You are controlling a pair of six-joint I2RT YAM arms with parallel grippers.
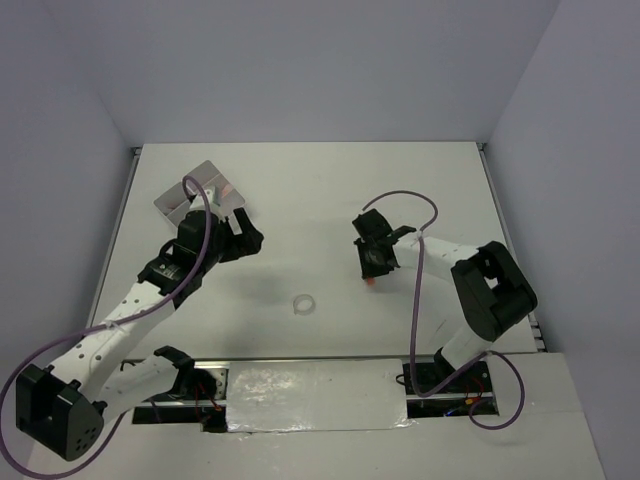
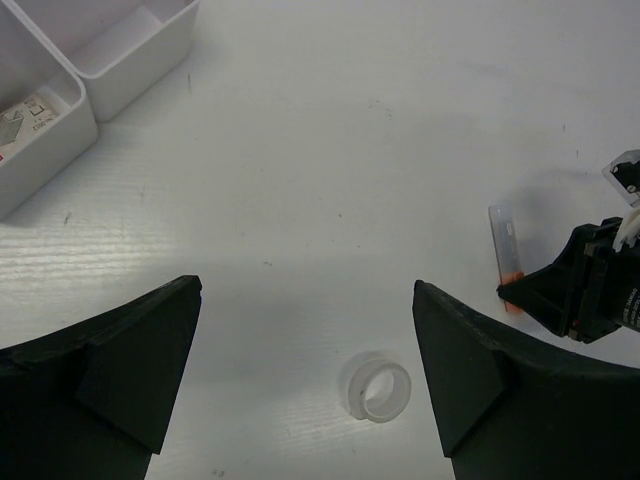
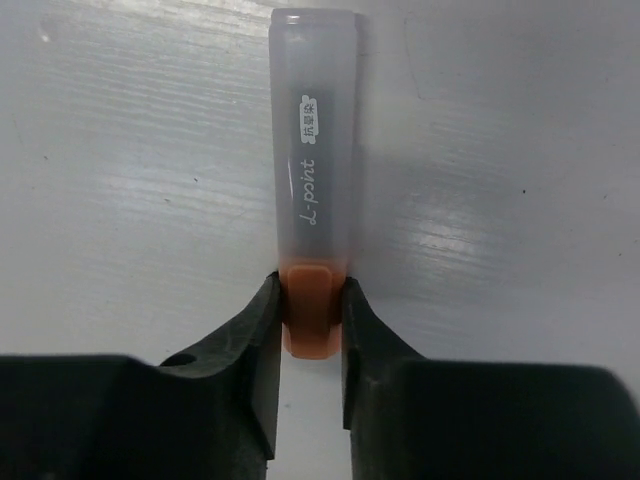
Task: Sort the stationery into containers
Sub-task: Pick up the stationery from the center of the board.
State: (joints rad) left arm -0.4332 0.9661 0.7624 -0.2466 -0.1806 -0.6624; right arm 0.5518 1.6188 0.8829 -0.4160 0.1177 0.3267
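Note:
My right gripper point(image 3: 310, 300) is shut on the orange end of an orange marker point(image 3: 312, 150) with a frosted clear cap, which lies on or just above the table. The top view shows that gripper point(image 1: 373, 268) right of centre. A clear tape ring point(image 1: 304, 303) lies on the table in the middle; the left wrist view shows the ring point(image 2: 377, 387) below and between my open fingers. My left gripper point(image 1: 245, 235) is open and empty, just right of the white trays point(image 1: 188, 190). The trays point(image 2: 120, 70) hold a small white labelled bit point(image 2: 30, 115).
The left arm hides part of the trays in the top view. The table's side edges run along grey walls at left and right. The right gripper point(image 2: 580, 290) with the marker point(image 2: 505, 250) shows at the right of the left wrist view.

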